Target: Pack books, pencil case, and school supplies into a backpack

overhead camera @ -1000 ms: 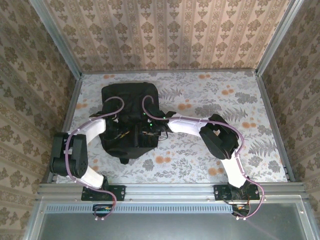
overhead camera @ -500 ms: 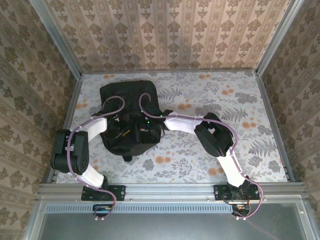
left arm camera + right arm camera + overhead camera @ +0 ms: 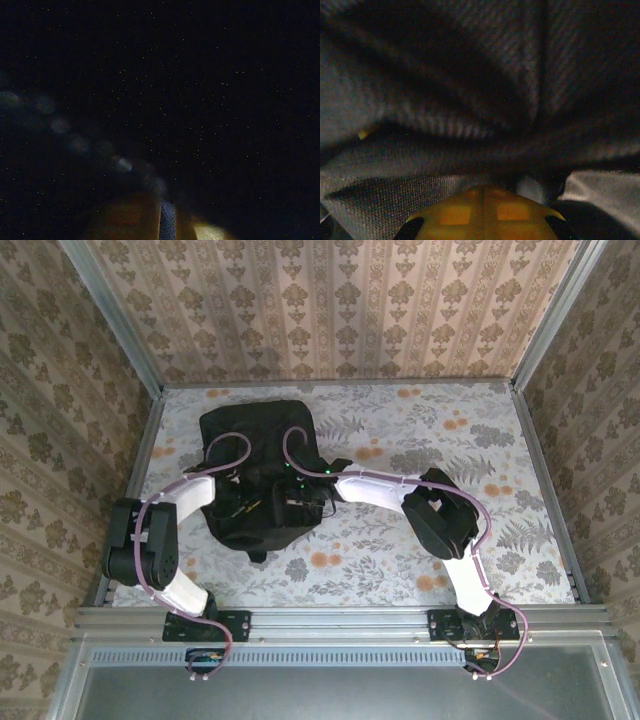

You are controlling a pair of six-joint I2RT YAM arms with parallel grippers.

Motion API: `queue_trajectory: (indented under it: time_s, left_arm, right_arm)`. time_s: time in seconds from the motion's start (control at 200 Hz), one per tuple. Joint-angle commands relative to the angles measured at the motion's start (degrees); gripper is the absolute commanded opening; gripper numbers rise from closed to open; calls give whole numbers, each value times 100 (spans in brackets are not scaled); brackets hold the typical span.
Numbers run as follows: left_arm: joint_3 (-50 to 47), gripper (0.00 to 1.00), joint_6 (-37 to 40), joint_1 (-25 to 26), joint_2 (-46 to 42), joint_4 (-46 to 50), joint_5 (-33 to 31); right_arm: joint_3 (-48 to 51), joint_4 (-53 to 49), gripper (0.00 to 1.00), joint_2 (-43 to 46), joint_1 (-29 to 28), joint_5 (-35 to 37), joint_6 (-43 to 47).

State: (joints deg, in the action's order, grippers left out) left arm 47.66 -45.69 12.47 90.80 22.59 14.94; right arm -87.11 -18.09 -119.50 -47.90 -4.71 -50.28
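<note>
The black backpack (image 3: 255, 430) lies on the table's left half, its near end bunched under both arms. My left gripper (image 3: 247, 506) reaches into that end from the left. In the left wrist view it is dark, and a thin strip of woven fabric sits pinched between my left gripper's (image 3: 167, 222) fingers (image 3: 125, 220). My right gripper (image 3: 292, 502) comes in from the right. In its wrist view my right gripper (image 3: 484, 192) has its yellow pads pressed together, tips against folded backpack fabric (image 3: 470, 100). Books, pencil case and school supplies are hidden.
The floral tablecloth (image 3: 450, 450) stretches bare to the right of the backpack. Metal frame rails (image 3: 340, 618) and patterned walls (image 3: 590, 390) bound the table on every side. The right arm's elbow (image 3: 440, 515) stands over the table's middle right.
The backpack has shifted slightly toward the back left and its near end is more bunched. The right arm's elbow swung left and came back.
</note>
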Motion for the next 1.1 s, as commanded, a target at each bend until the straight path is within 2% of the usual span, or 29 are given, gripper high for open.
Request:
queue_trajectory:
  time_s: [0.0, 0.12, 0.14, 0.205, 0.25, 0.405, 0.54, 0.78, 0.835, 0.9, 0.97, 1.035, 1.095]
  left_arm:
    - [-398, 14, -127, 124, 508, 593, -61]
    - [-407, 14, -131, 133, 500, 567, -46]
    - [-414, 14, -133, 133, 500, 563, -44]
    - [-413, 14, -125, 133, 502, 571, -35]
    - [-413, 14, -114, 133, 491, 580, -43]
    - [-408, 14, -98, 133, 499, 571, -44]
    - [-385, 14, -100, 133, 535, 562, -26]
    - [-380, 14, -136, 155, 611, 498, 52]
    - [-380, 14, -141, 168, 646, 501, 60]
    - [-405, 14, -159, 192, 666, 471, 64]
    - [-403, 13, -170, 197, 693, 491, 47]
    - [-386, 13, -168, 195, 702, 533, -9]
    - [-355, 13, -160, 188, 697, 613, -94]
  right_arm:
    - [112, -248, 0, 168, -34, 271, -62]
    - [130, -358, 1, 241, -27, 413, 50]
    - [112, -381, 6, 235, -32, 419, 81]
    - [28, -510, 32, 226, -28, 492, 213]
    - [12, -555, 39, 243, -28, 552, 272]
    - [-126, -616, 48, 185, -35, 620, 348]
    - [-475, -930, 51, -173, -84, 753, 352]
    - [-1180, -1601, 48, -1105, -186, 775, 350]
    - [-1313, -1741, 45, -1292, -231, 802, 393]
    - [-1390, -1916, 35, -1437, -289, 886, 418]
    - [-1325, -1915, 15, -1417, -301, 945, 455]
    - [-1204, -1831, 2, -1272, -305, 1020, 530]
    - [-1059, -1699, 0, -1042, -286, 1096, 601]
